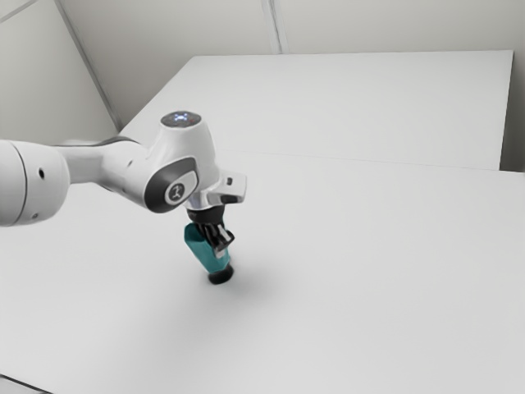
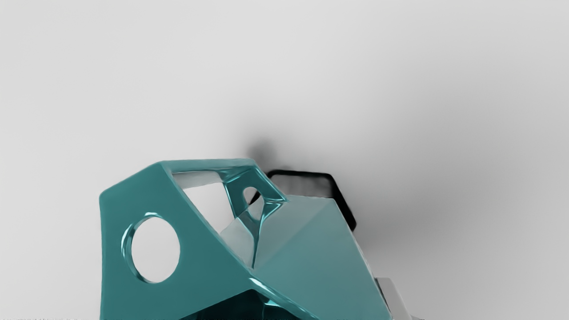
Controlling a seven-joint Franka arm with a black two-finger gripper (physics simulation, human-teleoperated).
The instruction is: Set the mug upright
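Observation:
In the exterior view the gripper (image 1: 219, 237) points down at the teal mug (image 1: 207, 251) and overlaps its upper part. The mug's long side slants, with a black part (image 1: 220, 275) at its lower end. Seen from the wrist, the mug (image 2: 311, 249) is faceted and glossy, with a round hole through one teal wall and a smaller one farther back. Beyond it a black angular loop (image 2: 342, 200) shows partly. A pale piece of the gripper (image 2: 391, 295) lies along the mug's side. The mug hides the rest of the contact.
A wide white table (image 1: 369, 271) spreads around the mug, with a soft shadow beside it. Behind stands another white surface (image 1: 353, 107), with pale walls beyond. A dark thin edge crosses the exterior view's lower left corner.

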